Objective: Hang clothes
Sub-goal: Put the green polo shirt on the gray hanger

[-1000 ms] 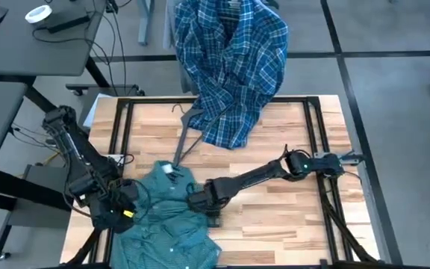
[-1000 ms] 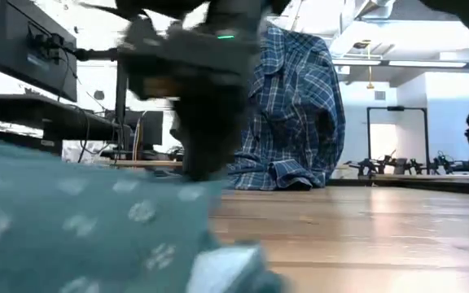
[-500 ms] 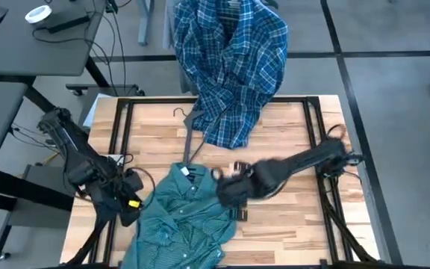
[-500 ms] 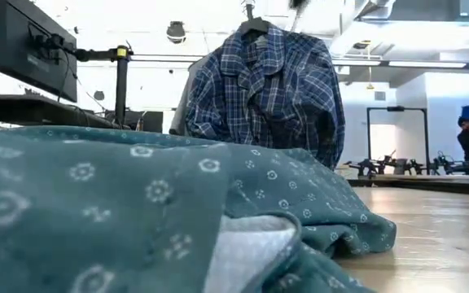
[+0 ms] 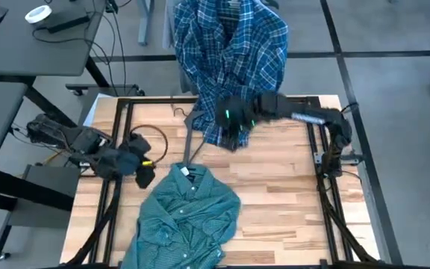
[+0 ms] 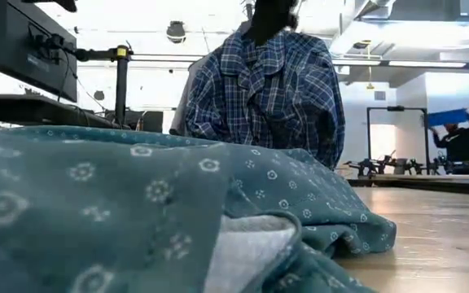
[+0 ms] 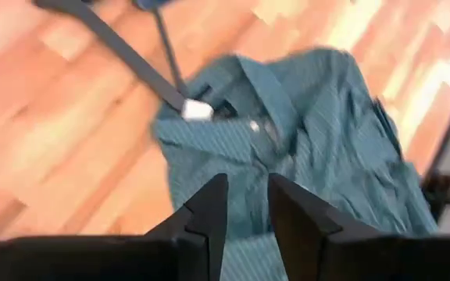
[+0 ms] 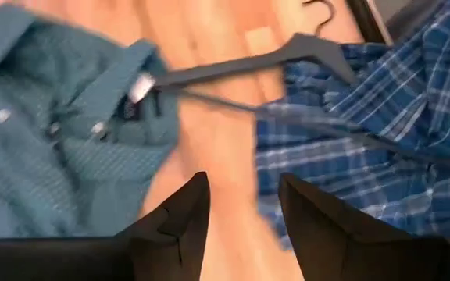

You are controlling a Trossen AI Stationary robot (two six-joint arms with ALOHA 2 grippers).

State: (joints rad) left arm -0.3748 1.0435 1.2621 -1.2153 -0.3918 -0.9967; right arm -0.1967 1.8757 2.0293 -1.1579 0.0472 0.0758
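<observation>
The green flower-printed shirt point(image 5: 189, 217) lies crumpled on the near half of the table, collar point(image 5: 184, 173) toward the far side. It fills the front of the low view point(image 6: 137, 203). The blue-white plaid shirt point(image 5: 234, 67) hangs beyond the far edge, and its hem point(image 5: 226, 134) rests on the table. A thin dark hanger point(image 5: 188, 138) lies flat between them, one end at the green collar point(image 8: 143, 86). My left gripper point(image 5: 145, 174) hovers open just left of the collar point(image 7: 248, 207). Above the plaid hem, my right gripper point(image 5: 230, 128) hovers open point(image 8: 244, 207).
A black frame point(image 5: 118, 142) runs around the tabletop. Bare wood point(image 5: 290, 194) lies right of the green shirt. Desks with cables point(image 5: 43, 37) stand beyond the far left corner. A person point(image 6: 460, 134) moves far off in the room.
Both grippers have left the green shirt. My right gripper has swung up and toward the far edge, ending over the plaid hem. My left gripper has moved from the shirt's left side toward the far edge. The shirt's right part has been spread toward the table's right.
</observation>
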